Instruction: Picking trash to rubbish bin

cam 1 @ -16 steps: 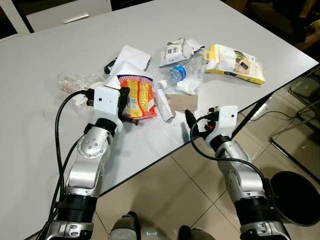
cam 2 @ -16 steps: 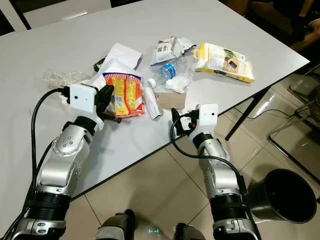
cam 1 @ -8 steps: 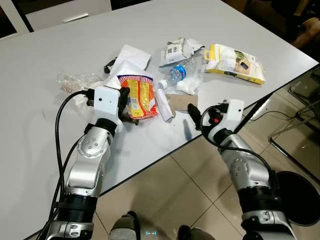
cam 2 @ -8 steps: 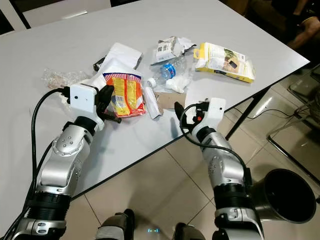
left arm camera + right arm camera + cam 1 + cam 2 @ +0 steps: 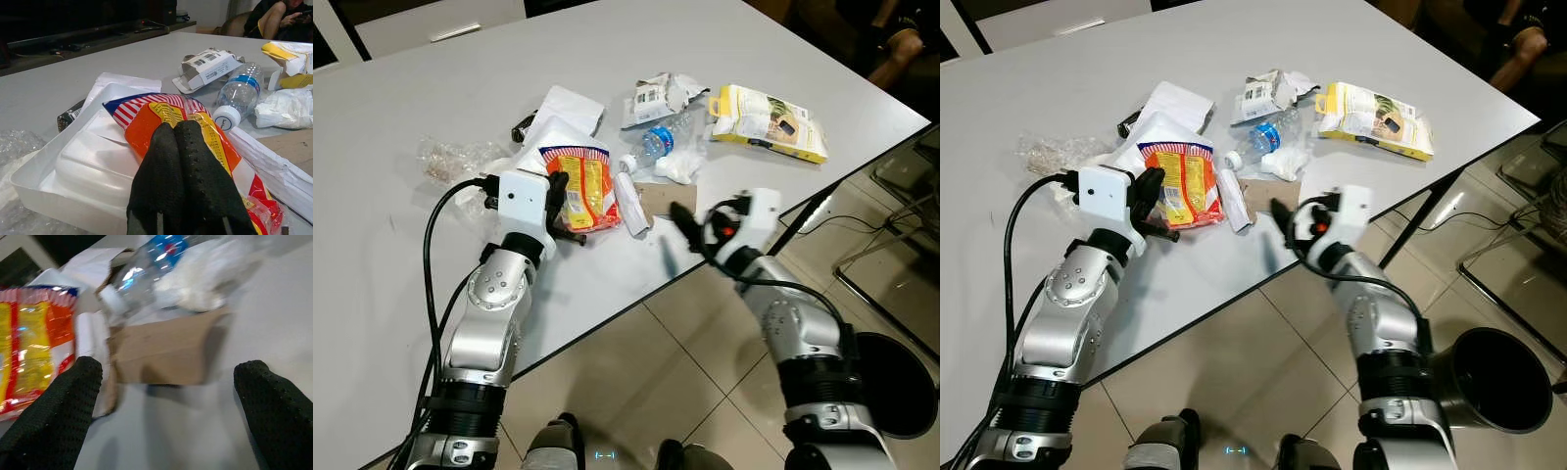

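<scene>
**Right gripper lined up on the cardboard, plenty of ways to botch it**

Right gripper (image 5: 1278,223) wide apart, hovering low over the table edge (image 5: 607,308), nothing held. Straight ahead of its fingers (image 5: 54,416): a flat piece of cardboard (image 5: 166,352), lying pretty much between the two tips in the wrist view. Just past that, a crumpled white tissue (image 5: 677,168) and a clear water bottle (image 5: 654,145) with a blue label. Off to the gripper's left, a rolled white paper (image 5: 630,202) touching the cardboard's edge. Further out beyond the bottle, a torn box (image 5: 658,95) and a yellow bag (image 5: 769,119).

Left gripper (image 5: 554,192) pressed together, tips hovering above the orange-and-yellow snack bag (image 5: 195,127), not clamped around it as far as can be told. White foam tray (image 5: 73,171) right under and beside that bag, crinkly clear plastic (image 5: 455,157) further to its left.

Rubbish bin (image 5: 1494,377) down on the floor, well off to the right gripper's right and behind.

Stuff likely to go wrong:
- Cardboard lying flat, so fingers probably skate over it or just shove it into the tissue and bottle.
- Bottle round, likely to roll off if nudged.
- Wrist view blurry, so aim could be off.
- Everything near the edge, easy to knock trash onto the tiles instead of the bin.
</scene>
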Motion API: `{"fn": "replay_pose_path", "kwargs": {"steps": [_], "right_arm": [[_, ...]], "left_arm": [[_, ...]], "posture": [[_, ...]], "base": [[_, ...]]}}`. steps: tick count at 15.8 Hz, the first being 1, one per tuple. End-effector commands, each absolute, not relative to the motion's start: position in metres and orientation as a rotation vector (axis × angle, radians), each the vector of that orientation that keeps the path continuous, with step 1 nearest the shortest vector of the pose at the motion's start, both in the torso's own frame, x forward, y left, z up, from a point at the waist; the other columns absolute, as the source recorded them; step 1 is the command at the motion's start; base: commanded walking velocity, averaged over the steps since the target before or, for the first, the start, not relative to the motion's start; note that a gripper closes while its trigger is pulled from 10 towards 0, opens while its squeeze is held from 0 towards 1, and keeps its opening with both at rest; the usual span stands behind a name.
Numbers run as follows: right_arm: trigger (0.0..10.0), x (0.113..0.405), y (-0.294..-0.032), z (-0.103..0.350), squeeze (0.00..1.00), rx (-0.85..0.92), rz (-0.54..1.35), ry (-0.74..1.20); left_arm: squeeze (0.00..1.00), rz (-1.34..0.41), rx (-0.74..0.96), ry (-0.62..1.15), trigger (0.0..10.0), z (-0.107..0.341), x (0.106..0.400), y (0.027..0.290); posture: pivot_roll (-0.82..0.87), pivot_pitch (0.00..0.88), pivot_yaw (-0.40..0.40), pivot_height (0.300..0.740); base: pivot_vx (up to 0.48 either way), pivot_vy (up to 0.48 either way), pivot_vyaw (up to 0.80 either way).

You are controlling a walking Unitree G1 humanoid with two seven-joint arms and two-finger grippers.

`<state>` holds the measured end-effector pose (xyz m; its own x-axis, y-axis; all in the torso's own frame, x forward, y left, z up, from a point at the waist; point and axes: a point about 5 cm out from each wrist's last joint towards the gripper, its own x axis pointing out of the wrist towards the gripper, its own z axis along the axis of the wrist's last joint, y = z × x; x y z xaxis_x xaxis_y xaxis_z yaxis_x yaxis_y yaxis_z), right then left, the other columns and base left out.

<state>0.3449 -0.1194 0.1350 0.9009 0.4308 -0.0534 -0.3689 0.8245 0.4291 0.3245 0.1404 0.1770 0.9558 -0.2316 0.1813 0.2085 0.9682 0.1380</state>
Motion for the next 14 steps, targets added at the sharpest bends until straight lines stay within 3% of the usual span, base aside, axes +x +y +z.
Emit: {"fn": "replay_pose_path", "kwargs": {"steps": [1, 14], "right_arm": [[10.0, 0.343, -0.113, 0.132, 0.00, 0.429, 0.456, 0.186], [10.0, 0.361, -0.131, 0.144, 0.00, 0.403, 0.371, 0.085]], "left_arm": [[0.00, -0.227, 0.121, -0.191, 0.0, 0.176, 0.322, 0.138], [0.00, -0.227, 0.145, -0.168, 0.0, 0.174, 0.313, 0.148]], "posture": [[0.31, 0.199, -0.054, 0.740], [0.34, 0.254, -0.036, 0.740]], "base": [[0.000, 0.000, 0.00], [0.000, 0.000, 0.00]]}}
